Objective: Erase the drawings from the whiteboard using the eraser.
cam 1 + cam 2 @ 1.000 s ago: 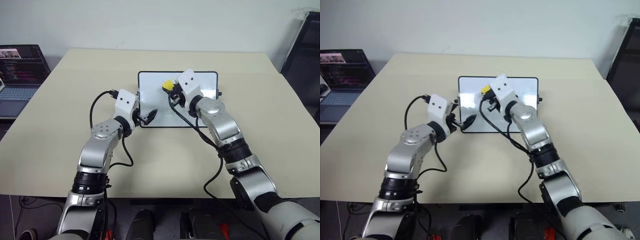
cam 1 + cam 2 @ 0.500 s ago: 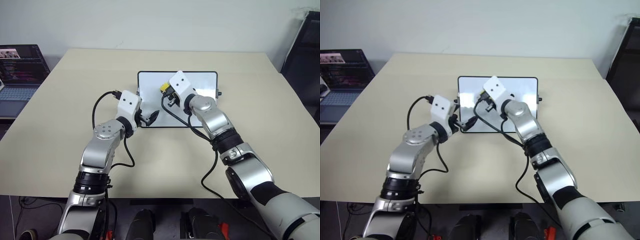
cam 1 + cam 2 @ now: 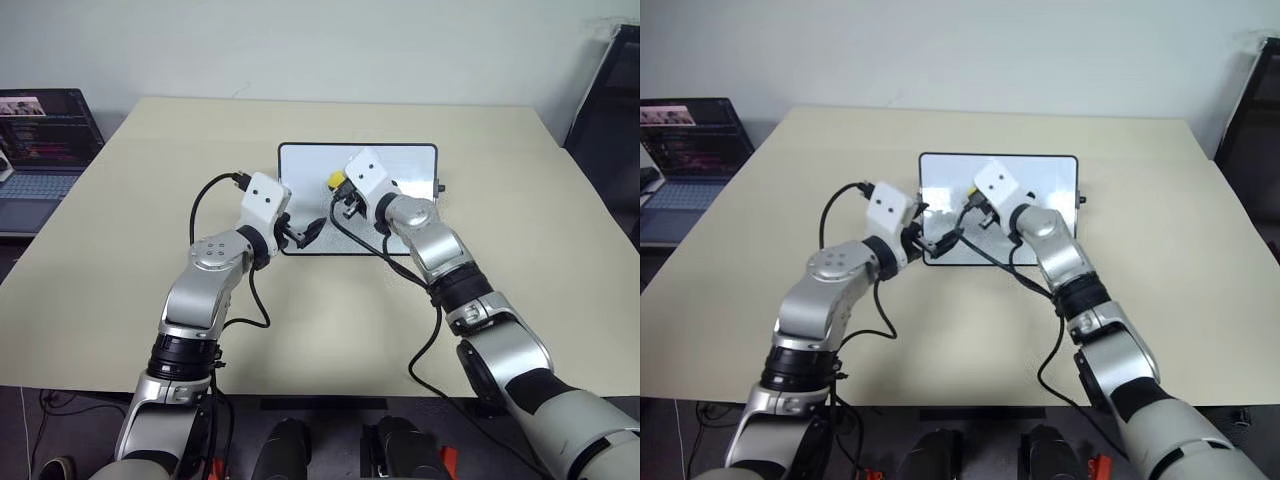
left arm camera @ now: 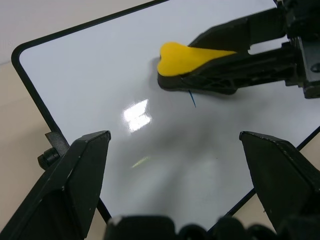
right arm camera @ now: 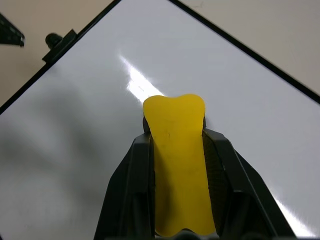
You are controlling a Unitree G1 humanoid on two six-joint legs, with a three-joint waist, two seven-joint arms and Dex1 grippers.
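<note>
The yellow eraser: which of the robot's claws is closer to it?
Right. The right claw grips the eraser over the whiteboard; the left claw sits open at the board's near left edge.

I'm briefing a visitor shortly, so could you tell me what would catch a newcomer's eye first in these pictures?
First, the small yellow eraser block, squeezed between the black fingers of the right end effector and pressed on the white black-framed whiteboard at the middle of the beige table. Beside it, the left end effector stands open at the board's near left corner. A thin dark marker stroke shows just under the eraser.
</note>
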